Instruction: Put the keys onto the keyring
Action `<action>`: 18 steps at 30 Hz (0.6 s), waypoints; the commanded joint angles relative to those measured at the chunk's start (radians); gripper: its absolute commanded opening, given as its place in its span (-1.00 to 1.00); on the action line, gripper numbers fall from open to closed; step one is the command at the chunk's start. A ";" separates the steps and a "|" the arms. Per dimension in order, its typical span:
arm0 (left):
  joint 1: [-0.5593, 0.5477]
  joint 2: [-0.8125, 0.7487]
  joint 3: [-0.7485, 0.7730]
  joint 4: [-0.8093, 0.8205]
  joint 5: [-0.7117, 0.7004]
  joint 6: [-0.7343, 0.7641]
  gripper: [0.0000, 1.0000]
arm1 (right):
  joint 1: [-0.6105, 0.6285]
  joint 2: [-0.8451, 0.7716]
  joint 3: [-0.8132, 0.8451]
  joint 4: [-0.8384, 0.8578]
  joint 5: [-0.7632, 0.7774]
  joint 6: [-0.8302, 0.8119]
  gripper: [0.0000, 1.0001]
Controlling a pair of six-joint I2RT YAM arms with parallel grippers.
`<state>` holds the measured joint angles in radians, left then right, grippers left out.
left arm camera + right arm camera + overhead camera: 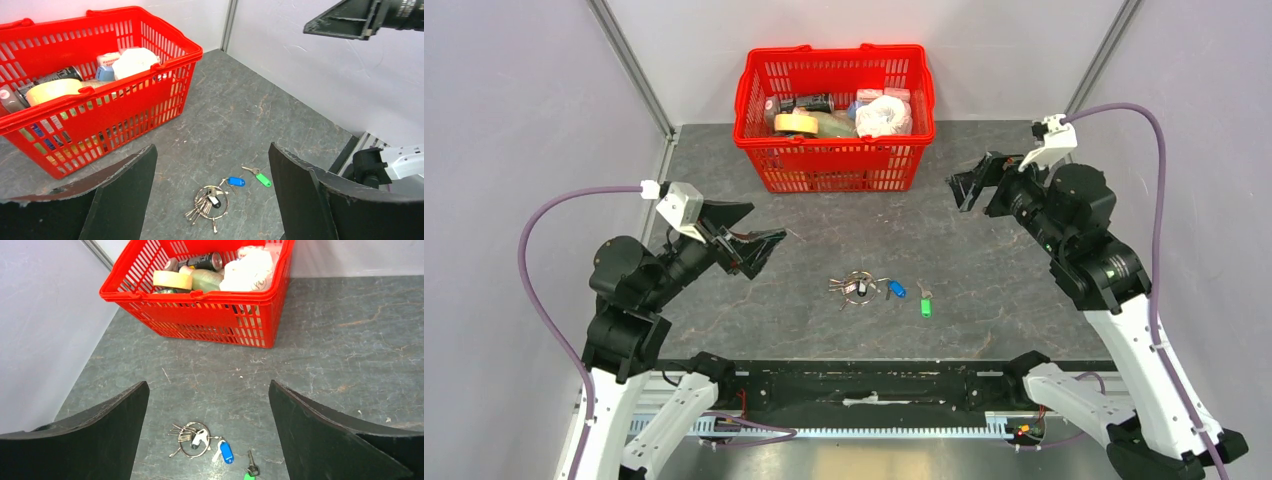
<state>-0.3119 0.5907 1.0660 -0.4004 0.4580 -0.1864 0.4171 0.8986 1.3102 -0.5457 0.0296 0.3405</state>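
"While both claws hang wide open with nothing in them, left gripper (211,150) and right gripper (208,384) alike, you have every risk ahead of you."

"Where does everything lie?"

"Near the front middle of the table (984,290), between the arms. You have the keyring (856,287) on the left, the blue key (896,290) just beside it and the green key (925,305) beside that. Whether blue touches the ring, I cannot tell."

"So what goes wrong first?"

"Probably the pickup. Those keys lie flat and thin, so your fingers may scrape the table and shove a key aside without pinching it. Blue is also close enough to the ring that you could drag both at once."

"And the ring?"

"You could catch a hanging key or the black fob (214,201) and miss the wire. Then the ring swings loose and you have nothing firm to thread against. Judging by its thin wire, parting it will take a precise bite, and a slip could flick the key away."

"Anything else?"

"Both arms must work in one small spot, so you risk knocking one claw into the other."
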 commanded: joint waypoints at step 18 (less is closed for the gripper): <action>-0.020 0.125 -0.097 -0.063 0.237 -0.085 0.72 | 0.000 0.039 -0.078 -0.028 -0.219 -0.013 0.94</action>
<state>-0.3161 0.7193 0.9974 -0.4488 0.6235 -0.2230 0.4164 0.9207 1.2667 -0.5701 -0.0486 0.3389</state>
